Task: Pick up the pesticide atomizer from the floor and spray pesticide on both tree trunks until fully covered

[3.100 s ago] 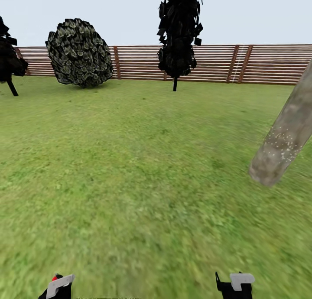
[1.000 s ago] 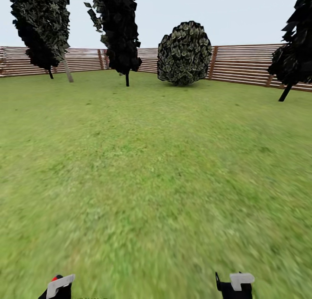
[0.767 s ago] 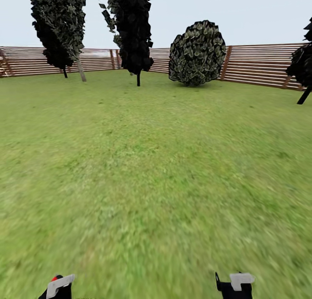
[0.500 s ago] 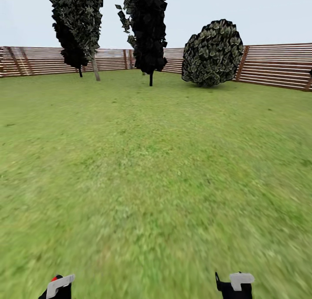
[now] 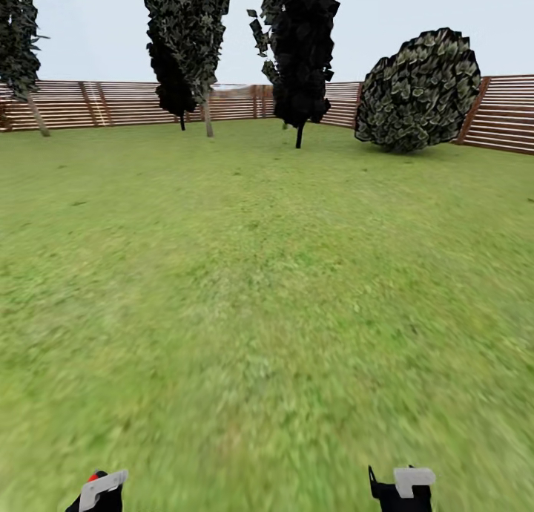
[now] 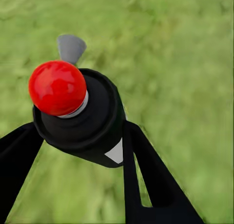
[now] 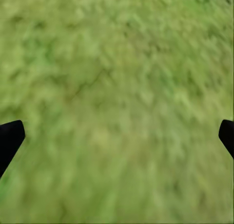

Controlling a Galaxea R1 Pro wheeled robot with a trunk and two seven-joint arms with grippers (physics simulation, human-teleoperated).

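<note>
Swinging round since half a second ago, the head camera now shows the round bush [image 5: 419, 90] nearer the right edge of the view and a further tree [image 5: 18, 44] entering at the left edge; both grippers sit at the same spots along the bottom edge as before.

That leftmost tree is cut off by the frame, and its pale trunk leans. Crowns of the other trees run past the top edge. Five trees can be counted along the far edge of the lawn [image 5: 259, 289]: the cut-off one, a pale-trunked tree [image 5: 194, 30] with a darker tree [image 5: 172, 81] close behind it, and a black-leaved tree [image 5: 300, 44] with a thin dark stem, another tree partly hidden behind it. One round bush stands by the brown slat fence [image 5: 119, 102]. No white specks can be made out on any trunk at this range. Grass near the camera is blurred.

In the left wrist view, the left gripper [image 6: 78, 151] is clenched on the pesticide atomizer [image 6: 80, 117]; its two black jaws press the dark body on either side, with the red tip [image 6: 57, 87] standing clear beyond them and a white patch showing low on the bottle. Seen from the head, the left gripper [image 5: 100, 492] is mostly cut off, with a red dot above a grey finger.

The right gripper [image 7: 117, 134] has its jaws spread wide, released, with blurred grass between them; in the head view the right gripper [image 5: 403, 486] is likewise cropped.
</note>
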